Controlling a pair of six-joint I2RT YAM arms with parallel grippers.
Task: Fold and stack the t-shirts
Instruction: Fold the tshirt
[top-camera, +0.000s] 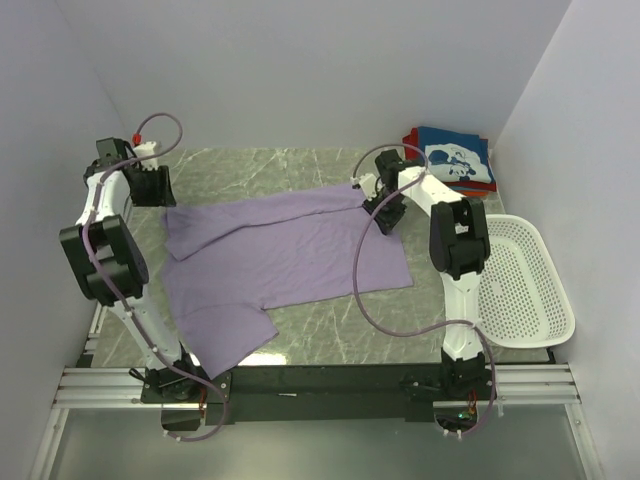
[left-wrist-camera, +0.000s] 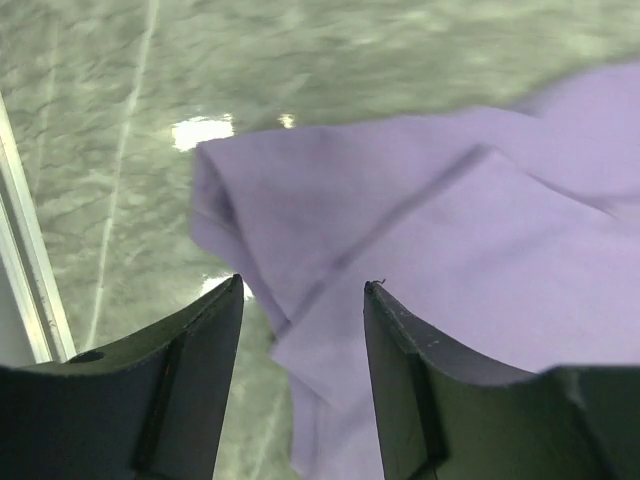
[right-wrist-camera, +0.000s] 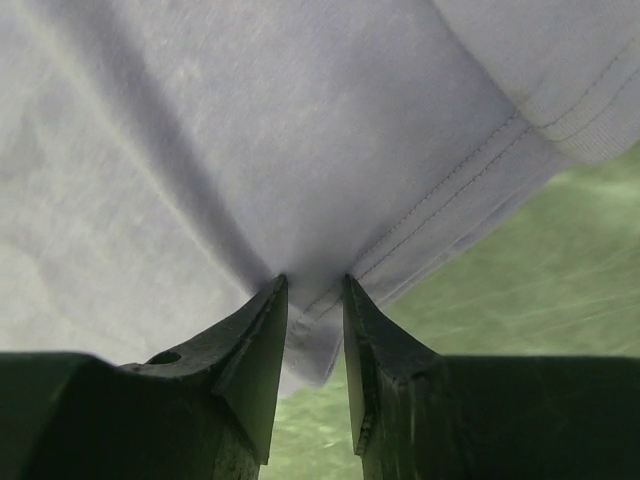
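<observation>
A purple t-shirt (top-camera: 290, 250) lies spread across the middle of a green marbled table (top-camera: 330, 325), its body reaching from the left side toward the right. One sleeve trails toward the near left corner and the cloth is rumpled along the far edge.

The left gripper (top-camera: 155, 190) hangs over the shirt's far left corner. In the left wrist view its jaws (left-wrist-camera: 303, 285) stand apart and hold nothing, with a folded-over flap of purple cloth lying on the table below them.

The right gripper (top-camera: 378, 208) sits at the shirt's far right corner. The right wrist view shows its jaws (right-wrist-camera: 315, 280) drawn close together on the stitched hem, the fabric puckering toward the fingertips (right-wrist-camera: 265, 320).

In the far right corner of the table rests a folded navy t-shirt (top-camera: 455, 160) with a white print, on top of a red one (top-camera: 413, 138). A white perforated basket (top-camera: 545, 245) stands along the right edge, well apart from the purple shirt.
</observation>
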